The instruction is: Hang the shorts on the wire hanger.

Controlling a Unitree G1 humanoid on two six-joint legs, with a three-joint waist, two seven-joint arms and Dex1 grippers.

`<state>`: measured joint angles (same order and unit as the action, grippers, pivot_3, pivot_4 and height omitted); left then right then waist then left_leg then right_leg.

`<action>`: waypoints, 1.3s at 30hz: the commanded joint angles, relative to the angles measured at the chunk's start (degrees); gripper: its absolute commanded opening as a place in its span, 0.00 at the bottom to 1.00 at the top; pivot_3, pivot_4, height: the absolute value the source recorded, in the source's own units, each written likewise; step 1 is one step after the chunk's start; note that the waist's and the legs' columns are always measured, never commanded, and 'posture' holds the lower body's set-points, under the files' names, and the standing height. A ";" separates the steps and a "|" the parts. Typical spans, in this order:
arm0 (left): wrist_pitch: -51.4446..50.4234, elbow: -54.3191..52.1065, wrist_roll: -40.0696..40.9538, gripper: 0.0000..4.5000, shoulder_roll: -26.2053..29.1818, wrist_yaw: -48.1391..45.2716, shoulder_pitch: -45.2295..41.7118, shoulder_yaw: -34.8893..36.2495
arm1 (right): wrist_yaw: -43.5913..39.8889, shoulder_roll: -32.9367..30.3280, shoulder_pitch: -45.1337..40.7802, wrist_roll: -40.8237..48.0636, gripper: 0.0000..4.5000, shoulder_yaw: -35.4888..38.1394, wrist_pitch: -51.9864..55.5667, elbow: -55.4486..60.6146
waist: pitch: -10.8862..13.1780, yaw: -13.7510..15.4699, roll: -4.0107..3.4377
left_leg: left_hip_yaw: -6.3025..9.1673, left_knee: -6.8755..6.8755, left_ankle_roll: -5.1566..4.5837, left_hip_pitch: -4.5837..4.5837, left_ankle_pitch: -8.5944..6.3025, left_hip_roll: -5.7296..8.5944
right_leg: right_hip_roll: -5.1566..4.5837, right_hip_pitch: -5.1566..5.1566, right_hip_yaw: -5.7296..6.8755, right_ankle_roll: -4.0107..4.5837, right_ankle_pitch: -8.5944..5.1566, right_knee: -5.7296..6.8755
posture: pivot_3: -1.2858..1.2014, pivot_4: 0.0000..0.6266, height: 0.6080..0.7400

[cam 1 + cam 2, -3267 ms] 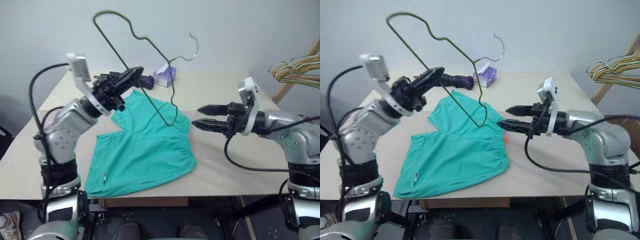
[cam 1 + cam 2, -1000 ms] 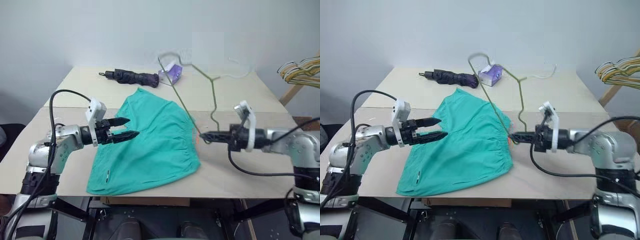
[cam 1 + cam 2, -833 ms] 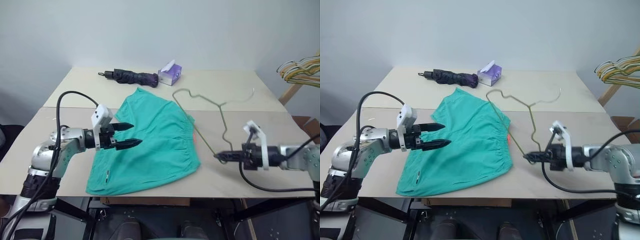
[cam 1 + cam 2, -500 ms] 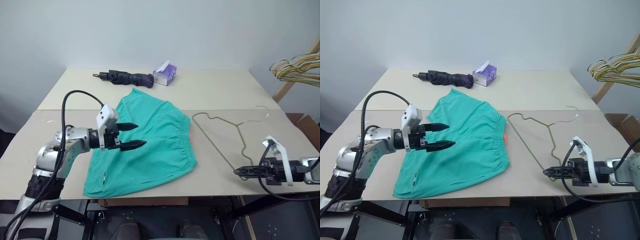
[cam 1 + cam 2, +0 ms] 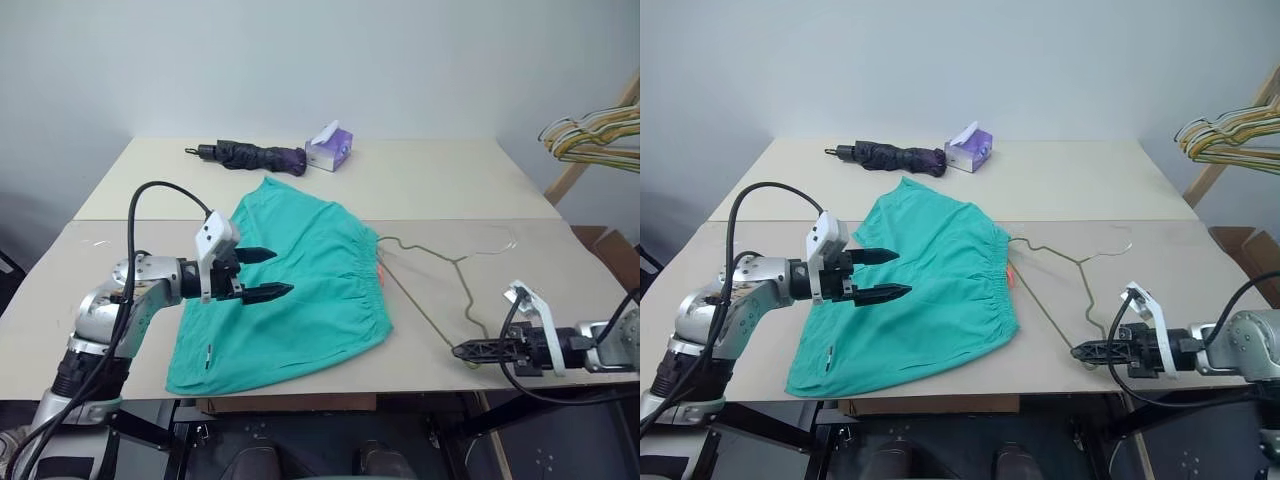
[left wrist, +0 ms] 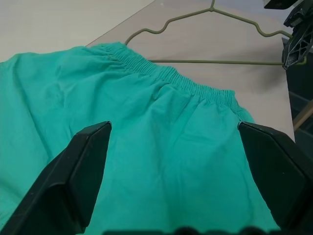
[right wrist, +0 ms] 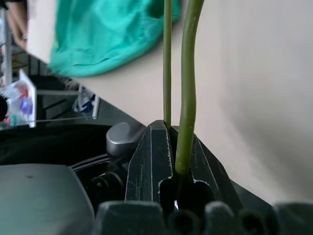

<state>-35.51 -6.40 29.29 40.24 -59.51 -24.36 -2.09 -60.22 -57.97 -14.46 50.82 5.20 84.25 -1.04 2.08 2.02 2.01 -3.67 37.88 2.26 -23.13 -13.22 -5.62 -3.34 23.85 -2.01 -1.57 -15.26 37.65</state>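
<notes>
The teal shorts (image 5: 300,300) lie spread flat on the table, waistband (image 6: 186,81) toward the right. My left gripper (image 5: 270,274) hovers open just above their left half, its black fingers (image 6: 73,181) wide apart with nothing between them. The thin wire hanger (image 6: 210,61) lies nearly flat on the table to the right of the shorts, its hook toward the far right. My right gripper (image 5: 462,351) is low at the table's front right edge, shut on the hanger's near corner; the wire (image 7: 187,73) runs out from between its closed fingers (image 7: 146,166).
A folded dark umbrella (image 5: 250,155) and a purple tissue box (image 5: 329,148) sit at the back of the table. A bunch of coloured hangers (image 5: 590,135) hangs on a wooden stand at the far right. A seam (image 5: 560,220) crosses the table.
My right gripper has carried the hanger down and toward the front right, bringing it from raised above the table to lying beside the shorts. The left gripper has let go of the hanger and come down open over the shorts.
</notes>
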 commanded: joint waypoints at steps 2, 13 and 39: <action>0.49 -1.79 -0.36 0.99 0.67 0.13 -0.29 0.79 | -2.56 -1.01 -0.70 0.55 0.00 -1.22 -1.87 3.52 | 0.00 0.21 0.00 | 0.00 0.00 0.00 0.00 0.00 0.00 | 0.00 0.00 0.00 0.00 0.00 0.00 | 0.55 0.00 1.00; 0.55 -2.38 -1.17 0.99 0.16 1.08 -0.13 -0.23 | -4.00 -1.60 -8.27 -5.93 0.00 -9.87 -4.87 -1.90 | 0.00 0.26 0.00 | -0.01 0.02 0.00 0.02 0.00 0.00 | 0.00 -0.01 -0.01 0.00 0.00 0.03 | 0.56 0.00 1.00; 1.25 -5.70 -3.03 0.99 -2.50 5.94 3.85 -0.55 | -21.58 15.73 -42.97 -33.86 0.00 -31.78 -26.84 -52.37 | -0.02 3.47 -0.02 | -0.03 0.22 0.01 -0.14 0.01 0.00 | 0.02 0.23 0.01 0.02 0.01 0.36 | 0.60 0.00 1.00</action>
<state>-35.10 -10.02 26.51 37.66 -54.16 -20.23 -3.58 -82.74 -41.71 -55.65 18.06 -29.82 58.98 -51.10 2.06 5.49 1.99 -3.71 38.09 2.27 -23.29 -13.21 -5.62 -3.32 24.11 -2.00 -1.56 -15.25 38.01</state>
